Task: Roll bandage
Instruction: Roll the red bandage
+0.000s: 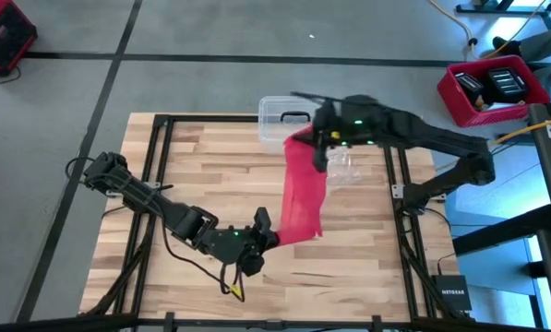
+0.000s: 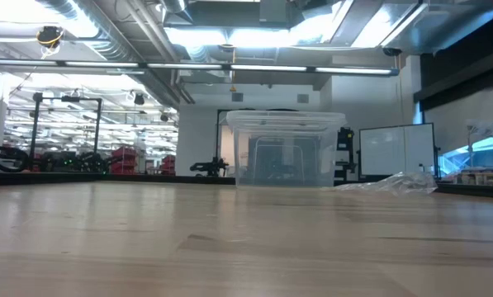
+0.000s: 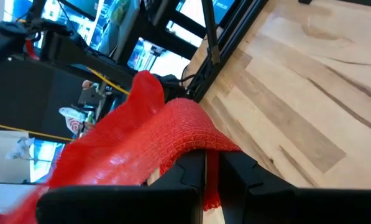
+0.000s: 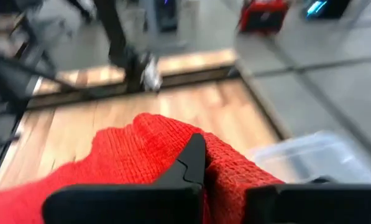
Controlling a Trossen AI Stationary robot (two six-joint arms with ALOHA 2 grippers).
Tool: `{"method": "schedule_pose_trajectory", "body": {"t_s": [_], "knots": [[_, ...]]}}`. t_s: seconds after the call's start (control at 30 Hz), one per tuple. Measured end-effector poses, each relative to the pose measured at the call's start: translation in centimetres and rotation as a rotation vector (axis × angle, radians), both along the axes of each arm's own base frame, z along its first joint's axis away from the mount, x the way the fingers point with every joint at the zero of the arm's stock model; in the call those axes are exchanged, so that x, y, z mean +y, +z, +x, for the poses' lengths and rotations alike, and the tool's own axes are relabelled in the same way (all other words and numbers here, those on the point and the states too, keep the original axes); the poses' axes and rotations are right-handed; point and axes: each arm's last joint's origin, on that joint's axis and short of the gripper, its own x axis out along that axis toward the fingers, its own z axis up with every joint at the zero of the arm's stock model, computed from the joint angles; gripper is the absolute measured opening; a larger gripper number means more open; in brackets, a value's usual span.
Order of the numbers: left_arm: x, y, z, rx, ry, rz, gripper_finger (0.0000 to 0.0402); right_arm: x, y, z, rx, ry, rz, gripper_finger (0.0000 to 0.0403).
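Bare wood planks fill the low view's foreground, op — light butcher-block table (image 2: 229, 247), nothing on the near part. At the far edge you've got 1 clear plastic box (image 2: 286, 150) and 1 crinkled clear wrapper (image 2: 395, 183) just beside it. Room behind: open ceiling w/ ducts and strip lights, whiteboards, red bins.

From above: black frame rails run along the table's sides; grey floor all round; 1 red crate (image 1: 490, 90) off the table on the right arm's side. Most of the tabletop on the left arm's side is open.

1 bandage (image 1: 304, 194), red, stretched in the air between 2 grippers, off the table. Right gripper (image 1: 319, 146) is up by the box, fingers pinched shut on the bandage's far end — red fabric bulges round its fingers (image 4: 194, 165). Left gripper (image 1: 261, 231) is raised near the table's front, narrow, clamped on the near end; fabric drapes over its fingers (image 3: 191, 177).
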Motion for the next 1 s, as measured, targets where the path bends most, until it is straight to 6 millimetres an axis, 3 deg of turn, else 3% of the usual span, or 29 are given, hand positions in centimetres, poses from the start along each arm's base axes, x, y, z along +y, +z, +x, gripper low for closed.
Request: {"method": "schedule_pose_trajectory", "body": {"t_s": [0.3, 0.47, 0.57, 0.77, 1.0], "knots": [[-0.5, 0.4, -0.1, -0.039, -0.014, -0.025, 0.0017, -0.9, -8.3, 3.4, 0.213, 0.157, 0.214, 0.0007], [-0.5, 0.4, -0.1, -0.04, -0.01, -0.034, 0.0017, -1.0, -11.4, 4.8, 0.286, 0.164, 0.328, 0.0012], [-0.5, 0.4, -0.1, -0.041, -0.003, -0.051, 0.0017, -1.0, -12.4, 5.4, 0.316, 0.188, 0.36, 0.0038], [0.2, -0.2, 0.3, -0.017, 0.007, -0.211, 0.0017, -1.0, -12.5, 5.6, 0.308, 0.204, 0.367, 0.0133], [1.1, -5.2, 0.7, -0.079, 0.003, -0.372, 0.0017, -1.0, -12.9, 5.7, 0.329, 0.201, 0.369, 0.0228]]}}
